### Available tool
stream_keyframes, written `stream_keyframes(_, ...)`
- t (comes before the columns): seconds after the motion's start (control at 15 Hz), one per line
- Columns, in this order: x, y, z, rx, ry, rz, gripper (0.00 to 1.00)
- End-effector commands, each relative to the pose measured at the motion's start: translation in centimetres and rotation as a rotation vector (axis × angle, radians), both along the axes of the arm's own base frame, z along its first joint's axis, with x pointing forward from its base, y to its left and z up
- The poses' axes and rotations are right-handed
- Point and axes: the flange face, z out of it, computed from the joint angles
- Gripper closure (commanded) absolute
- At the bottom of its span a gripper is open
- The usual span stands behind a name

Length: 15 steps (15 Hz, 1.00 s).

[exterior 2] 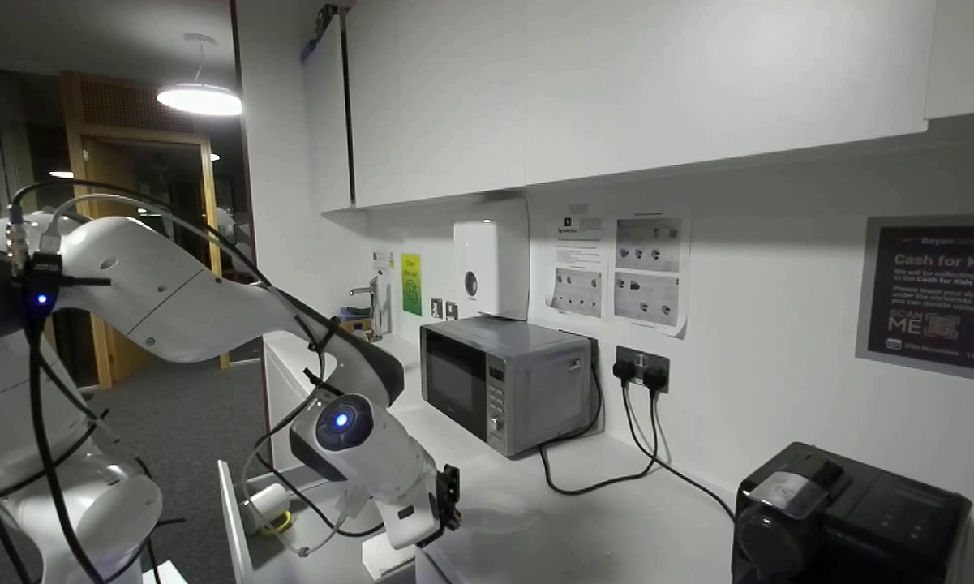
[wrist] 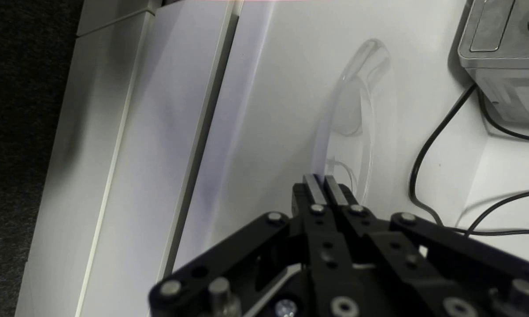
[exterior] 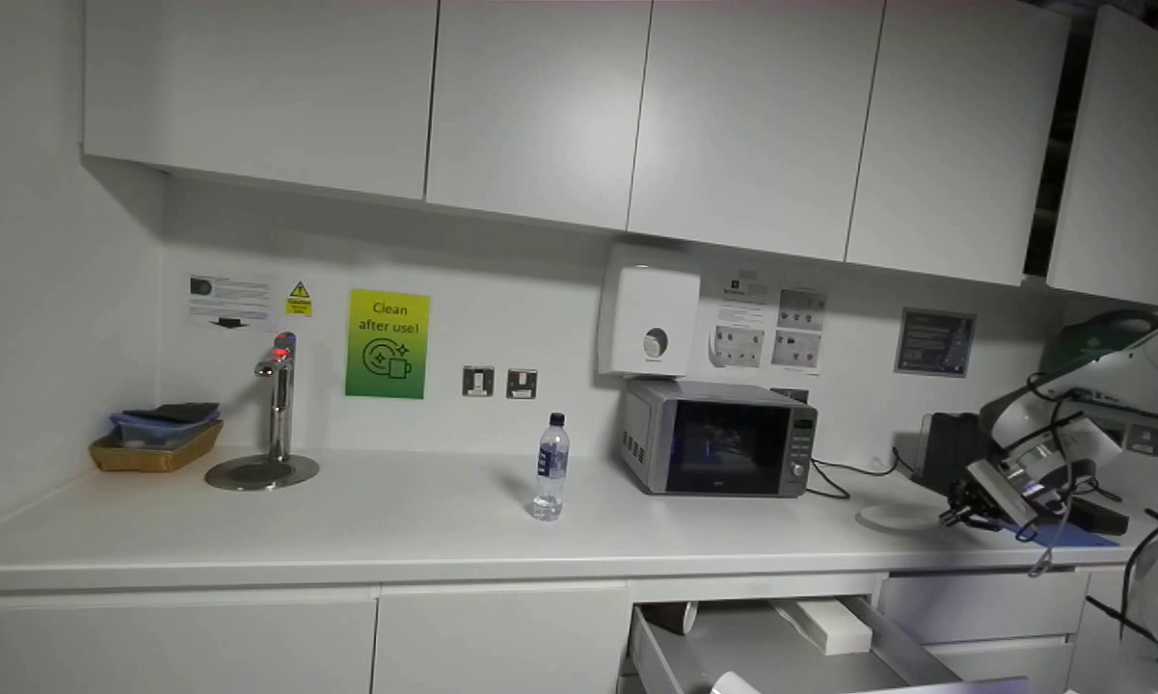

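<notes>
The robot's gripper [wrist: 319, 177] hangs low over the tabletop [exterior: 424, 506], and its jaws are clenched on the rim of a clear dish [wrist: 350, 127]. The dish sticks out past their tips. In both exterior views it is over the front part of the tabletop, between the microwave [exterior: 733, 439] and a black machine [exterior 2: 843, 519]. I cannot tell if it touches the top. Black cords [wrist: 423, 163] lie near it, toward the wall. A blue mat [exterior: 1065, 535] lies close to the gripper.

Below, a drawer [exterior: 733, 651] is pulled open. It has a white box [exterior: 834, 625] and a white cup [exterior 2: 269, 504] in it.

Well apart from the gripper, a water bottle [exterior: 550, 472] stands upright with its cap on. Past it are a shiny tap [exterior: 282, 405] and a brown basket [exterior: 149, 460]. A green and yellow sign [exterior: 387, 343] on the wall says "Clean after use!"
</notes>
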Motion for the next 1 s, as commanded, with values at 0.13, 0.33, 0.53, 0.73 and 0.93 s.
stream_keyframes(0.13,1.2,-0.4,0.2,0.005,-0.035,0.03,0.99)
stream_keyframes(0.33,1.8,-0.2,0.1,0.009,-0.038,0.042,0.99)
stream_keyframes(0.53,2.5,0.0,-0.2,0.014,-0.039,0.054,0.99)
stream_keyframes(0.73,3.0,0.0,-0.5,0.018,-0.037,0.061,0.99)
stream_keyframes(0.93,3.4,-0.3,-0.9,0.019,-0.033,0.067,0.99)
